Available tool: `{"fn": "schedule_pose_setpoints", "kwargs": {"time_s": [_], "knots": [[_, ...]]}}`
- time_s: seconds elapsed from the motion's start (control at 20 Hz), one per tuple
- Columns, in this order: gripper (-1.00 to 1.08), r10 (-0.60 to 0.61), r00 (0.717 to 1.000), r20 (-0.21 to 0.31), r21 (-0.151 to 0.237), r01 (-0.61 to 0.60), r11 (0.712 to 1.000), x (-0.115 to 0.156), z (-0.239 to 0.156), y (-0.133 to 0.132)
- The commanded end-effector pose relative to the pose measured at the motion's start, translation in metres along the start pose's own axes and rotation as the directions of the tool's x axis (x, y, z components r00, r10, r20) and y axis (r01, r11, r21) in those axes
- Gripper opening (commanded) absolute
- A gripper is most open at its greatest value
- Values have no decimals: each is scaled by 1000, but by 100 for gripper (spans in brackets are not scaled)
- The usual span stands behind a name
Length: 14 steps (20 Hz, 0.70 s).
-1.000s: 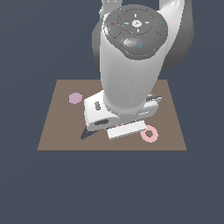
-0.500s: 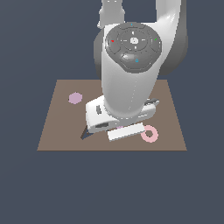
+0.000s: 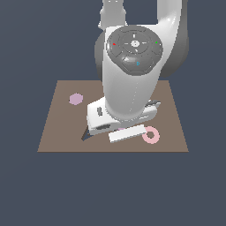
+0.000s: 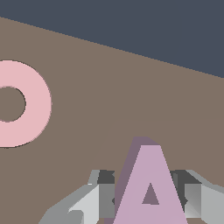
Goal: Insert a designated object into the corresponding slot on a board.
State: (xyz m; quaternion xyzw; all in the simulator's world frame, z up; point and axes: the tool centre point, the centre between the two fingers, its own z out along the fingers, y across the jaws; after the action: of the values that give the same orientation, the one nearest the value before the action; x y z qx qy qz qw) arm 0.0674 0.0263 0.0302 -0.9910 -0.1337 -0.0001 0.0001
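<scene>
Wrist view, nearest the camera: the gripper (image 4: 146, 199) has one finger (image 4: 94, 199) on each side of the lilac letter A (image 4: 151, 188), pressed against its flanks, so the claw is clamped on the piece. The A lies flat between the fingers, over the brown board (image 4: 131, 96); whether it touches the surface cannot be told. Further out on the board lies the pink ring (image 4: 26, 103), well apart from the A.

Exterior view: the arm hides the piece and most of the middle of the board (image 3: 57, 132). A dark cut-out (image 3: 86, 134) shows just beside the wrist, on the exterior view's left; its shape cannot be confirmed. A lilac disc (image 3: 76, 99) lies further back.

Risk, as judged: the grip sits low on the legs, so the A may tilt or twist and jam on the slot's edge.
</scene>
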Motion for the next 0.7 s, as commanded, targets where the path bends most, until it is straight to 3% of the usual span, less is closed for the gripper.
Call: {"fn": "schedule_pose_setpoints", "kwargs": {"time_s": [0.0, 0.65], "knots": [[-100, 0, 1000, 0, 0, 0, 1000, 0, 0, 0], [-100, 46, 999, 1, 0, -46, 999, 2, -3, 5]]}}
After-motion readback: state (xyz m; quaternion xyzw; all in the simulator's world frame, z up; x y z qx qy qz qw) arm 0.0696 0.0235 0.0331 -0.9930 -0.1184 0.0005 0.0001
